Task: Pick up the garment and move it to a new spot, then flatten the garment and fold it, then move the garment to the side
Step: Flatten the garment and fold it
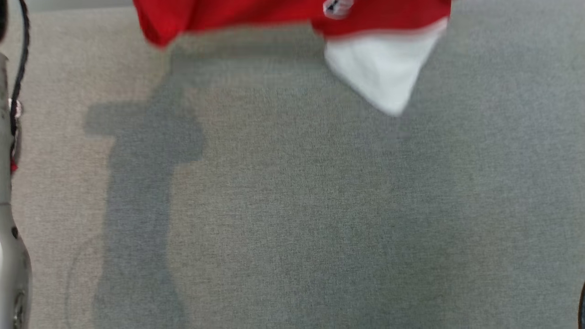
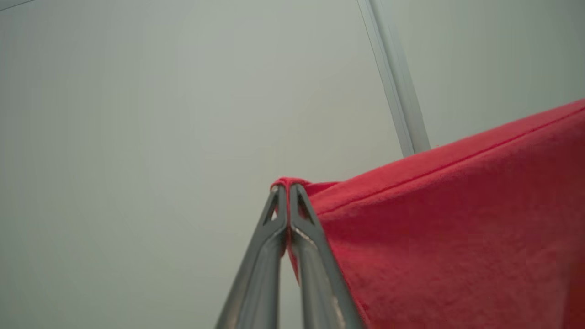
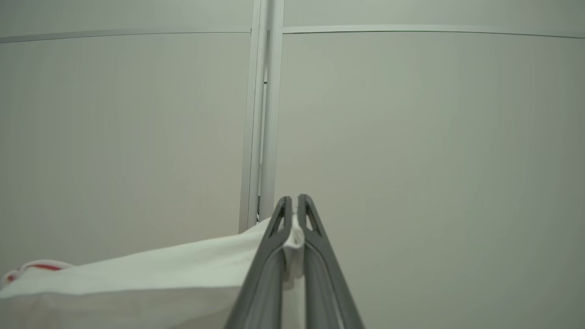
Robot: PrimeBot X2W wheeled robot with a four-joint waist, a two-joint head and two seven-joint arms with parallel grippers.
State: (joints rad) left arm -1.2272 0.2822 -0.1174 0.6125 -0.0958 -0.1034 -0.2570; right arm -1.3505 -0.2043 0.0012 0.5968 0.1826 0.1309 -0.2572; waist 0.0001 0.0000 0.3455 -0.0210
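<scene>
Holds the red-and-white garment (image 1: pixel 228 13) up over the far edge of the grey surface (image 1: pixel 292 205), blurred, a white corner dangling toward the far right. Pinches a red hem corner in the left pincer (image 2: pixel 289 186), jaws pressed together on the cloth. Clamps the white edge likewise in the right pincer (image 3: pixel 295 198), before pale wall panels (image 3: pixel 411 160).

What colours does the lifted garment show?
The garment is red with a white section; the head view shows both best.
</scene>
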